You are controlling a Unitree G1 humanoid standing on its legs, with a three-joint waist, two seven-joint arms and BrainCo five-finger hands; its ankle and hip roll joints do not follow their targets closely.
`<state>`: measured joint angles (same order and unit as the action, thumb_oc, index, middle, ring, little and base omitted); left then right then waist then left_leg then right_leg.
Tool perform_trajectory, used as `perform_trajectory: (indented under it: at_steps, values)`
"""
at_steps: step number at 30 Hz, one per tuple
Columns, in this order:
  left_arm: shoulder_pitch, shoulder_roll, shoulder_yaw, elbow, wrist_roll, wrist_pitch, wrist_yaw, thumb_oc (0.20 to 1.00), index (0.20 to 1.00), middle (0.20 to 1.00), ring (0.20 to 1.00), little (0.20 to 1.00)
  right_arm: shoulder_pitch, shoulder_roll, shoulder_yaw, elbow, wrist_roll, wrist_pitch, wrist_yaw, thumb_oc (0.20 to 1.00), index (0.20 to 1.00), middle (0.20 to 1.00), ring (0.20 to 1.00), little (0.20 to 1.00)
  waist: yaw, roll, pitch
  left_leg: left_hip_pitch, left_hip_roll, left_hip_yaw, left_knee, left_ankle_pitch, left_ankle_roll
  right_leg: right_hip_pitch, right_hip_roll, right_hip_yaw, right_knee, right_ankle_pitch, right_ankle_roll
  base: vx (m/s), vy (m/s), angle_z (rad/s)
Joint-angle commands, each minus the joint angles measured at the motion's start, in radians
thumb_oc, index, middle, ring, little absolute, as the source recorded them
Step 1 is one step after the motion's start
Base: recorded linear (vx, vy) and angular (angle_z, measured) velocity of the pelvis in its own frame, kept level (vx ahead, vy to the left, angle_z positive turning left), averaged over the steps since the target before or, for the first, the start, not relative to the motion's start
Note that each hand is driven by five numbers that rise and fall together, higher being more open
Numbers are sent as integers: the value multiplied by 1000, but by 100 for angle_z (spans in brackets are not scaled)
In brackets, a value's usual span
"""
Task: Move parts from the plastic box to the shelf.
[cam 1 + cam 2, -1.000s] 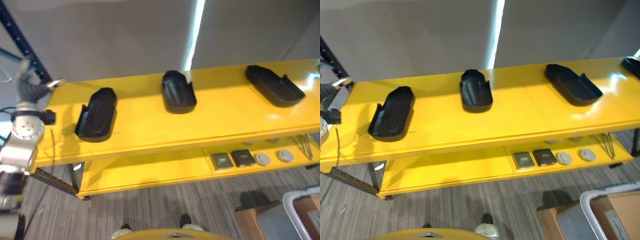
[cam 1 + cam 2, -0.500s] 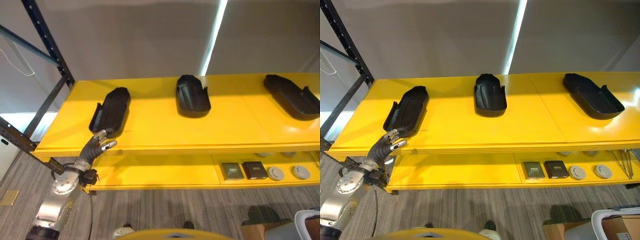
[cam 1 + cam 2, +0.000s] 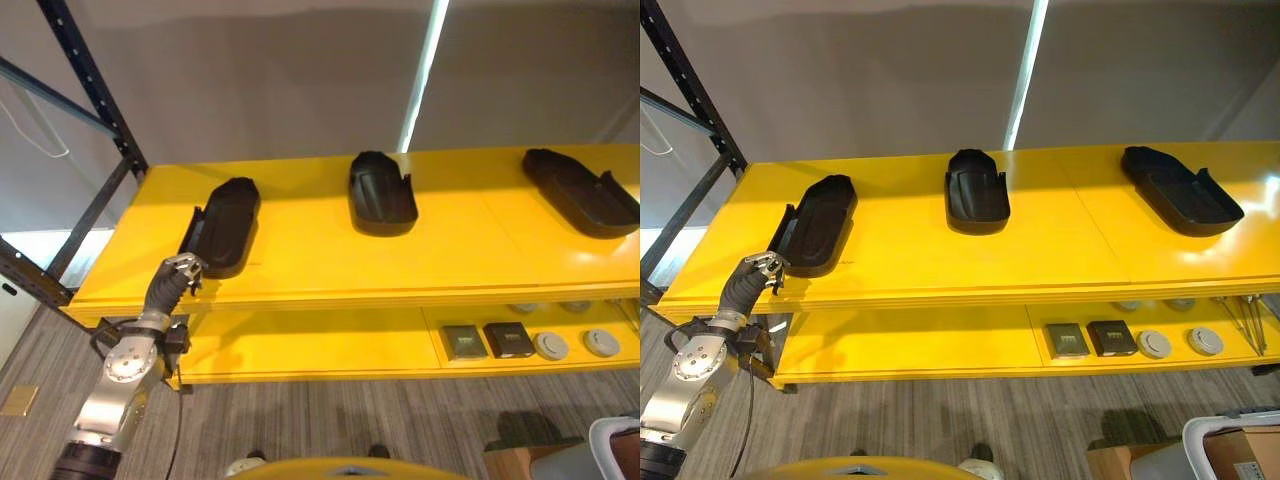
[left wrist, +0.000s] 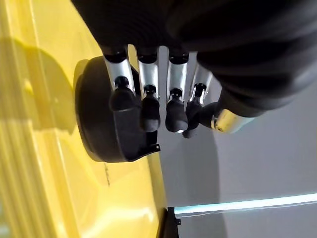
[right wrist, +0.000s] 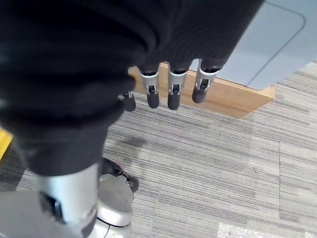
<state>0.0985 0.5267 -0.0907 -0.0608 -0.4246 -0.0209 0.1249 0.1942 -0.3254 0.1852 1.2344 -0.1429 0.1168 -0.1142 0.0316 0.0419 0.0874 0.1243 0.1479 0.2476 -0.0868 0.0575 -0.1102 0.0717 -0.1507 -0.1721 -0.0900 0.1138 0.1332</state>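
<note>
1. Left hand (image 3: pixel 182 268) sits low at the front edge of the yellow shelf (image 3: pixel 330 262), fingers curled in, nothing in them. The left part (image 3: pixel 220 225) lies on the shelf just beyond the fingertips, not gripped.
2. Left wrist view: fingers (image 4: pixel 147 103) bent, dark tips hanging in front of the same part (image 4: pixel 96 119); probably a small gap, contact hard to rule out.
3. Further out from the left hand, along the shelf toward the robot's right: middle part (image 3: pixel 381 193), then right part (image 3: pixel 580 190), well apart from each other.
4. Right hand (image 5: pixel 168 79) hangs down over the carpet floor (image 5: pixel 208 163), fingers spread open and nearly straight, empty. The grey plastic box on a brown wooden base sits past its fingertips.
5. Plastic box (image 3: pixel 1230 445): a corner shows at the lower right in the eye views, far from the left hand; contents can't be made out.
6. Handling, my read: parts look like rigid black moulded shells, light, smooth, somewhat slippery, not fragile. Best hold is across the narrow width, pinching the raised side walls, or hooking the open end.
7. View differences: eye views give all three parts, their spacing and small items (image 3: pixel 530 342) on the lower shelf level; the left wrist view alone gives the finger-to-part relation; the right wrist view alone gives the right hand.
</note>
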Motion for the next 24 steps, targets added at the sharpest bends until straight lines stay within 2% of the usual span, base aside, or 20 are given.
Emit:
perform_trajectory:
  at_steps: [1, 11, 24]
  values:
    - [-114, 6, 3, 20, 30, -50, 48, 200, 200, 200, 200, 200, -25, 0, 36, 13, 16, 21, -17, 1000, 1000, 1000, 1000, 1000, -8, -17, 49, -18, 33, 7, 24, -55, 23, 38, -52, -12, 13, -68, 39, 0, 0, 0]
    - [-144, -44, -41, 160, 36, -91, 114, 200, 200, 200, 200, 200, -23, -2, 46, -4, -7, 26, -12, 1000, 1000, 1000, 1000, 1000, -31, -27, 52, -11, 36, 26, 26, -59, 24, 32, -49, 6, 17, -69, 36, 1, 0, 0]
    - [-208, -49, -39, 240, 81, -136, 178, 200, 200, 200, 200, 200, -22, -19, 45, -7, -33, 17, 9, 1000, 1000, 1000, 1000, 1000, -57, -27, 52, -6, 41, 41, 32, -60, 23, 27, -47, 24, 25, -74, 34, 3, -1, -4]
